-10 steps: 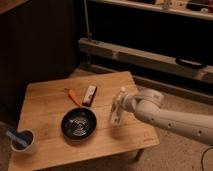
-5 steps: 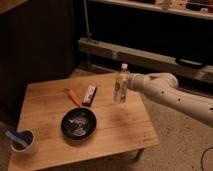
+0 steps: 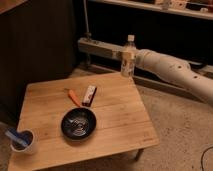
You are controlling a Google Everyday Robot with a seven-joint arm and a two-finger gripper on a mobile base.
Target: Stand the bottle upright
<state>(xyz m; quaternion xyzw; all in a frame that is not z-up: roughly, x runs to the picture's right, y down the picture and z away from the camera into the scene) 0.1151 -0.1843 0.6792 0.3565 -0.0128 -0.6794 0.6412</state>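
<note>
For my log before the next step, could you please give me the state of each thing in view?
bottle: upright, capped, held clear of the table.
gripper: shut on the bottle, in the air near the table's far edge.
pan: right way up, on the table.
packet: lying flat.
carrot: lying flat.
cup: upright, blue item inside.

The end effector (image 3: 129,64) seemingly holds the bottle (image 3: 130,46) upright above the table (image 3: 117,127).

Blk pan (image 3: 78,123), packet (image 3: 89,95), carrot (image 3: 73,96), cup (image 3: 23,142) on tbl (image 3: 120,120)
</note>
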